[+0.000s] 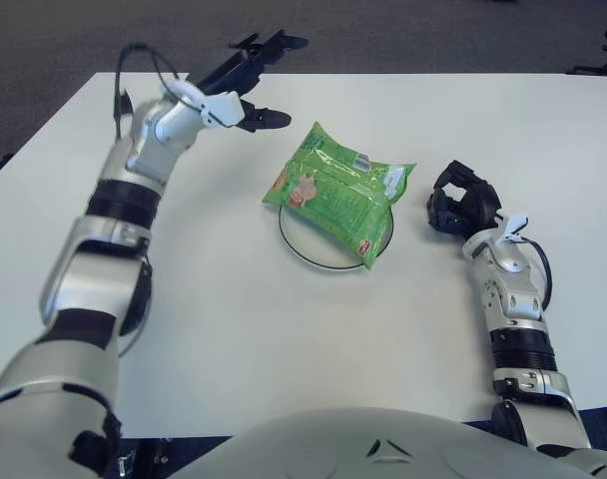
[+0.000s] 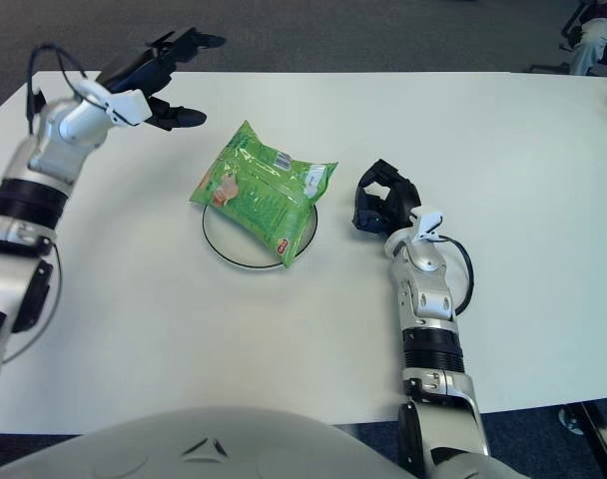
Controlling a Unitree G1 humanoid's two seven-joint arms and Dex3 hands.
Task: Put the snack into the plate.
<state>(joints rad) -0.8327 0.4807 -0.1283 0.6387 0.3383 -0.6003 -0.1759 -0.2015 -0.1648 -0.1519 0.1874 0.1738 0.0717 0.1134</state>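
A green snack bag (image 1: 335,191) lies on the white plate (image 1: 303,247) near the middle of the table and covers most of it. My left hand (image 1: 246,78) is raised above the table's far left part, up and to the left of the bag, with fingers spread and holding nothing. My right hand (image 1: 460,205) shows to the right of the plate, fingers curled, holding nothing.
The white table (image 1: 234,339) spans the view, with dark carpet beyond its far edge. A chair base (image 2: 593,40) with someone's legs shows at the far right, off the table.
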